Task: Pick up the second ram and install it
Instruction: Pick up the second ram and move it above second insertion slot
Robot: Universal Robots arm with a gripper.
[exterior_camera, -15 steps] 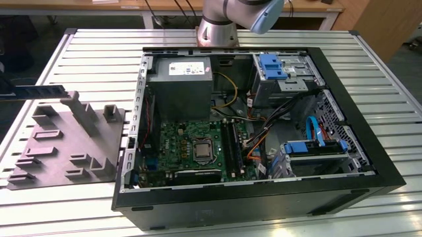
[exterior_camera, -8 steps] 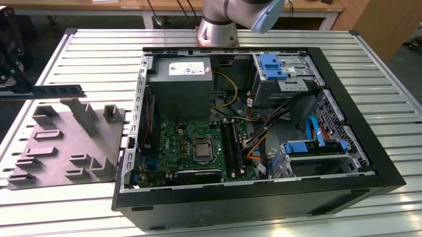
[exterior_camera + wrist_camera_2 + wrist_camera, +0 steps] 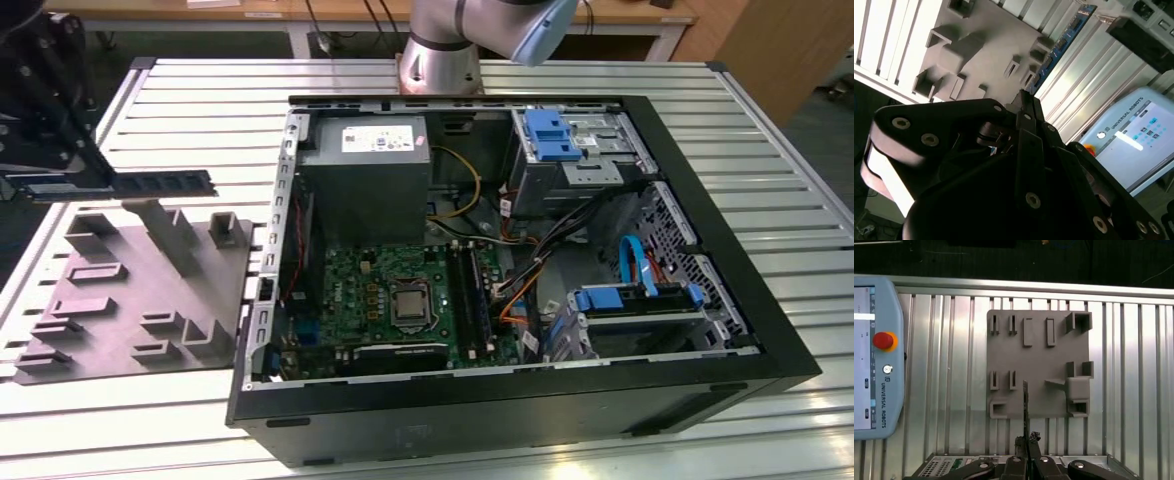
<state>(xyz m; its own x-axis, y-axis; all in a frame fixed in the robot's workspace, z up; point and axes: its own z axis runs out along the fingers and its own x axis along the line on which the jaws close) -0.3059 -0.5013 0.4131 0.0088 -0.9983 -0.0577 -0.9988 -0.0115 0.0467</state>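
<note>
The second ram (image 3: 163, 183) is a thin dark strip with a row of chips. It hangs level above the grey slotted holder plate (image 3: 134, 290), at the exterior view's left, outside the computer case. My gripper (image 3: 88, 184) is shut on the middle of it. In the first wrist view the ram (image 3: 1025, 407) shows edge-on, sticking out from my gripper (image 3: 1027, 441) over the holder plate (image 3: 1039, 360). In the second wrist view the ram (image 3: 1061, 47) reaches away from my gripper (image 3: 1025, 97) as a bluish strip.
The open computer case (image 3: 694, 395) lies to the exterior view's right, with the green motherboard (image 3: 354, 290), its black memory slots (image 3: 467, 290) and the grey power-supply box (image 3: 367, 170). The arm's base (image 3: 441, 60) stands behind the case. A teach pendant (image 3: 874, 355) lies beside the holder plate.
</note>
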